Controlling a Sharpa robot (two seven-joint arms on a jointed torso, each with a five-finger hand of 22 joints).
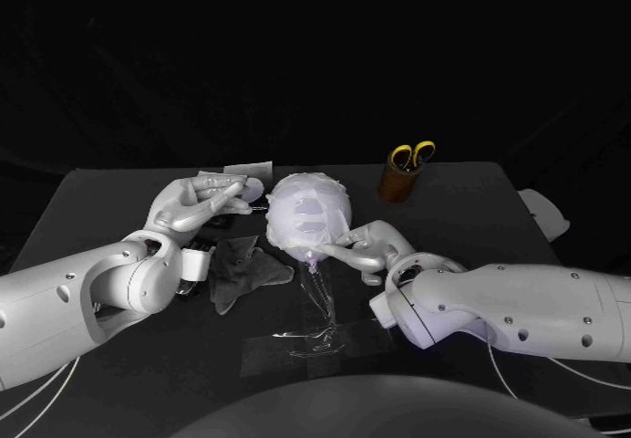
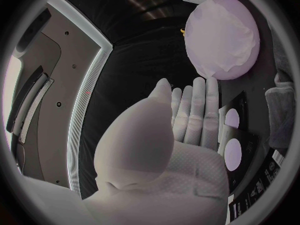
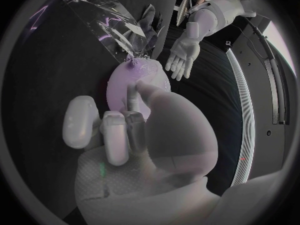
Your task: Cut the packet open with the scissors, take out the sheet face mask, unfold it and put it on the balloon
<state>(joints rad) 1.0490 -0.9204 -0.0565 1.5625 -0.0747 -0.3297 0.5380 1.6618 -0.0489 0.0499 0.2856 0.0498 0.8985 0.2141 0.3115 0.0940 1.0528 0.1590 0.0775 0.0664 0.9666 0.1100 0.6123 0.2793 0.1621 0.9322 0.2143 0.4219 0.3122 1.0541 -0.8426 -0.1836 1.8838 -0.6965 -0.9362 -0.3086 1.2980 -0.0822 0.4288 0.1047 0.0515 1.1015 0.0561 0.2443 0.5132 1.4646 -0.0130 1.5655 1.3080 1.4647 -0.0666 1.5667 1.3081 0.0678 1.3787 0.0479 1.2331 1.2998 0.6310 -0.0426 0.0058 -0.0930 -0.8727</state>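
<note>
The pale balloon (image 1: 305, 214) lies on the black table (image 1: 473, 210) with the white sheet mask (image 1: 313, 203) draped over it; the same balloon (image 2: 222, 35) lies past my left fingertips. My left hand (image 1: 197, 203) is beside the balloon's left side with its palm flat, fingers (image 2: 195, 112) straight and holding nothing. My right hand (image 1: 362, 248) is at the balloon's lower right, near the knot. Its thumb and one fingertip touch the balloon (image 3: 128, 80); the other fingers (image 3: 94, 127) are curled in. The scissors (image 1: 414, 153), yellow-handled, stand in a brown cup (image 1: 398, 182).
The packet (image 1: 240, 171) lies behind my left hand, with printed circles on it in the left wrist view (image 2: 230, 135). A dark cloth (image 1: 247, 269) lies left of the balloon's knot. Clear film (image 1: 315, 338) is stuck to the table toward the front.
</note>
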